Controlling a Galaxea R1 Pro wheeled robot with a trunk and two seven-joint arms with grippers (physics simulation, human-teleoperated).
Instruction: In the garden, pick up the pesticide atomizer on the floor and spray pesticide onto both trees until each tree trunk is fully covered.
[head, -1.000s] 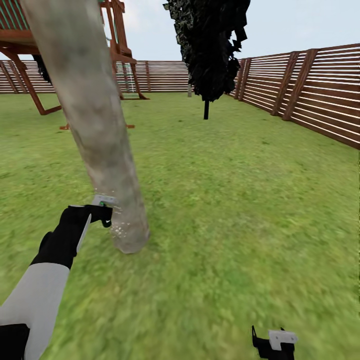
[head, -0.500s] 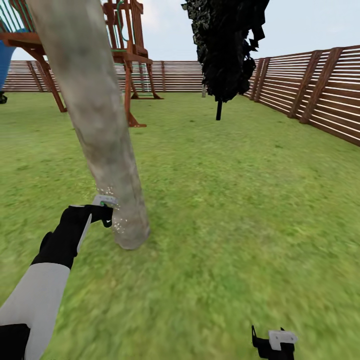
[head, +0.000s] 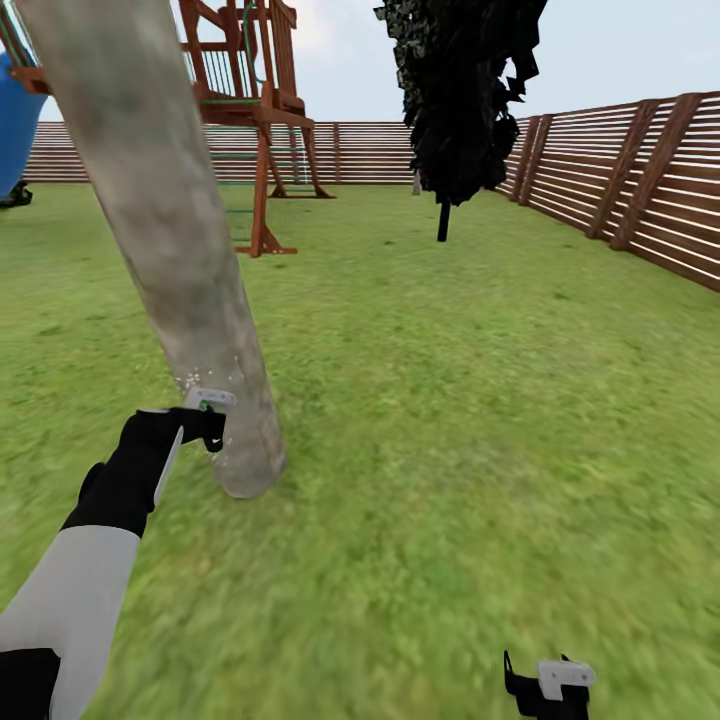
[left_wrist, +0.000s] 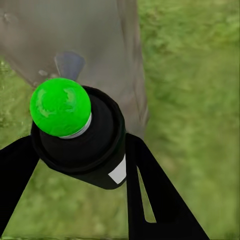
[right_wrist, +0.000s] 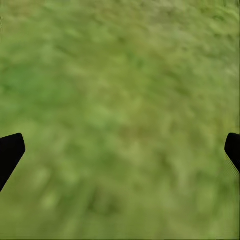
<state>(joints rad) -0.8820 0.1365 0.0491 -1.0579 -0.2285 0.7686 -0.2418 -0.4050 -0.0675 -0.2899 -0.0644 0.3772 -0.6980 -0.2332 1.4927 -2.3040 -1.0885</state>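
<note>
We see the pesticide atomizer (left_wrist: 80, 142) clamped in the left claw (left_wrist: 75, 165), its dark body wedged between the two black fingers (left_wrist: 150, 200), one on each side. In the left wrist view its top carries a bright green dot, and a small white label shows on its lower side. In the head view the atomizer (head: 205, 408) sits at the end of our outstretched left arm, just beside the lower part of the tree trunk (head: 170, 240); we cannot tell whether it touches the bark. The trunk is a thick grey-brown mottled column, leaning across the left of the head view and meeting the grass lawn (head: 450, 400) a little beyond the claw. A few tiny white specks of pesticide (head: 190, 380) dot the bark right by the nozzle.

Our right claw (head: 548, 685) hangs low at the bottom of the head view, well apart from the trunk. In the right wrist view its two black fingertips (right_wrist: 10, 152) stand far apart at the edges, with blurred grass between them and nothing held.

Further out, a dark-leaved columnar tree (head: 462, 100) stands on a thin stem. A wooden play frame (head: 250, 110) rises behind the trunk, and a brown slatted fence (head: 620, 190) bounds the garden.
</note>
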